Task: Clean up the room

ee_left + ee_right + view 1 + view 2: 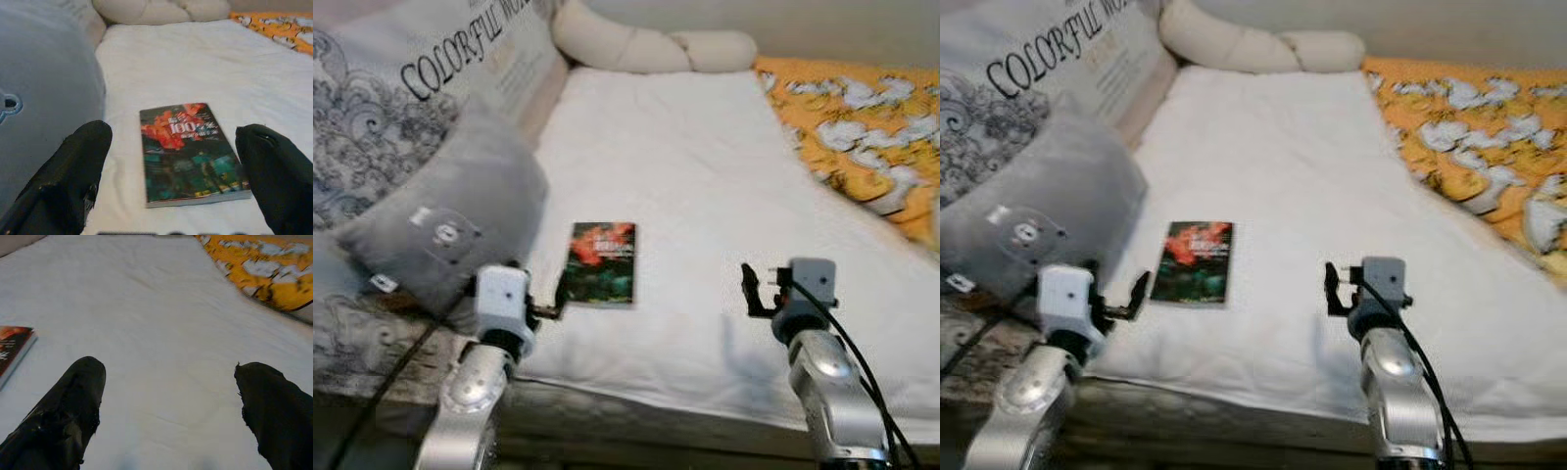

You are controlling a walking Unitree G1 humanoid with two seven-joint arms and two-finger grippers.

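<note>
Left wrist view looks straight down the left gripper (173,171), whose two black fingers (73,171) stand wide apart with nothing between them, framing the near end of the book (188,152). From the head views that gripper (553,299) hangs at the near edge of the bed (705,196), just short of the book's near left corner and not yet touching it. The book (602,262) lies flat and face up on the white sheet, close beside the grey pillow (450,225).

The right gripper (754,289) hovers over bare sheet well to the right of the book, its fingers (73,406) likewise spread and empty.

Judging by this, the step in hand is picking up the book as part of tidying. A thin book flat on a soft mattress is awkward: the fingers will likely need to come down astride the narrow width, press a little into the sheet, and close on the long edges, not the cover. Keeping clear of the pillow on the left matters, since a finger could snag its fabric.

Farther off, a printed cushion (401,88) leans behind the grey pillow, a cream knotted bolster (646,44) lies along the head of the bed, and an orange patterned quilt (862,127) covers the far right.
</note>
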